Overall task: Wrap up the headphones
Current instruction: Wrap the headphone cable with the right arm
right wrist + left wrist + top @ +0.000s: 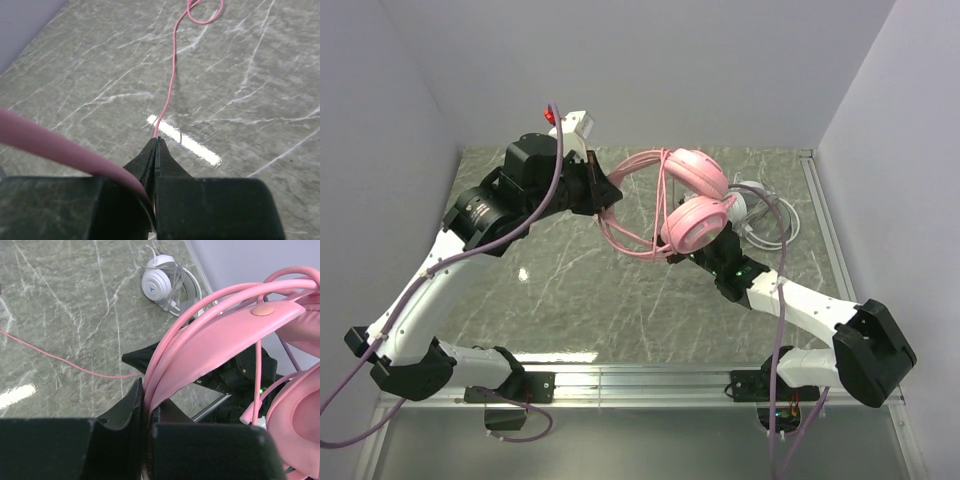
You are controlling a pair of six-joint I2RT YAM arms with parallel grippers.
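The pink headphones hang above the table, with their cups at centre back. My left gripper is shut on the pink headband; in the left wrist view the jaws pinch the band with cord loops lying along it. The pink cord loops between band and cups. My right gripper, just below the lower cup, is shut on the thin pink cord, which runs away over the table. The white-grey headphones lie at the back right and also show in the left wrist view.
The grey marbled table has a metal rail along its near edge and grey walls on three sides. A loose stretch of pink cord trails on the table below the left gripper.
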